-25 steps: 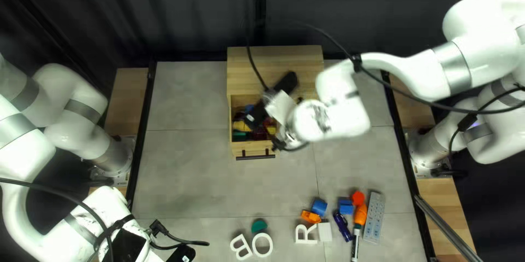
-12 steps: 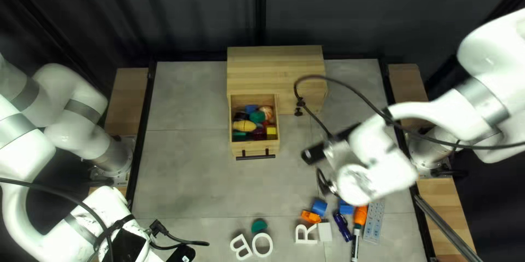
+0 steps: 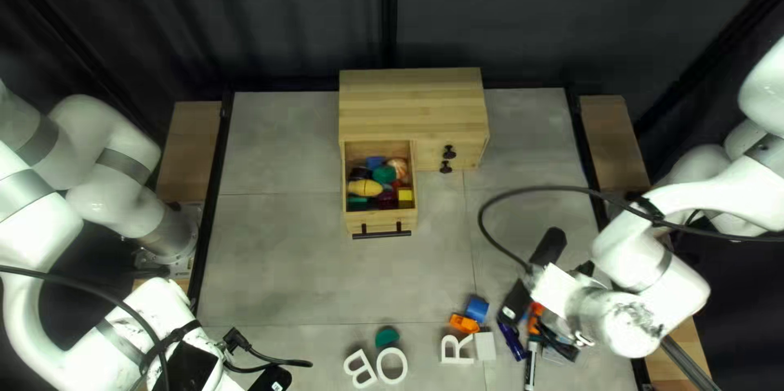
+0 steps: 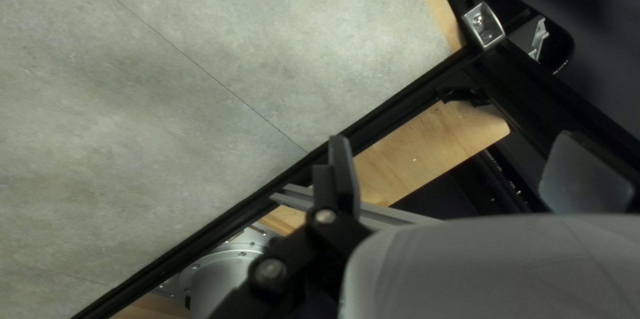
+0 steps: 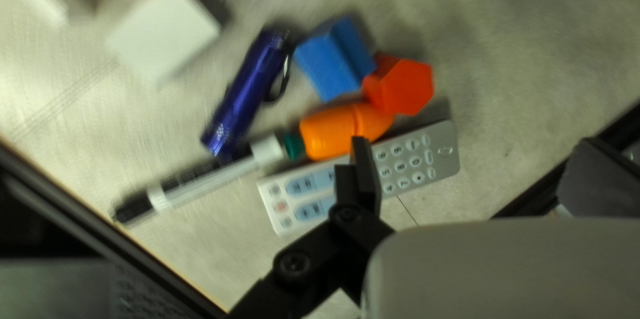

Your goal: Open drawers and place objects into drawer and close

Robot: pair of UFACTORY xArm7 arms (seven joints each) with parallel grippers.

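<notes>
Passable over surface point(image 3: 278, 260), centre left of the top left view. Obstructed upper centre by cabinet point(image 3: 412, 101) and open drawer point(image 3: 377, 222), lower right by right arm point(image 3: 674, 289).

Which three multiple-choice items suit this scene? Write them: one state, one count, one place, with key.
1. The bar-handled drawer is:
A shut
B upside down
C pulled out

2. Black knobs on the cabinet:
A one
B two
C four

3. The white letter O lies:
A on the table
B in the drawer
C on the cabinet

Key:
1 C: the yellow piece shows inside.
2 B: one shows nearer the table's far edge, one just below it.
3 A: grey tabletop surrounds it.
</notes>
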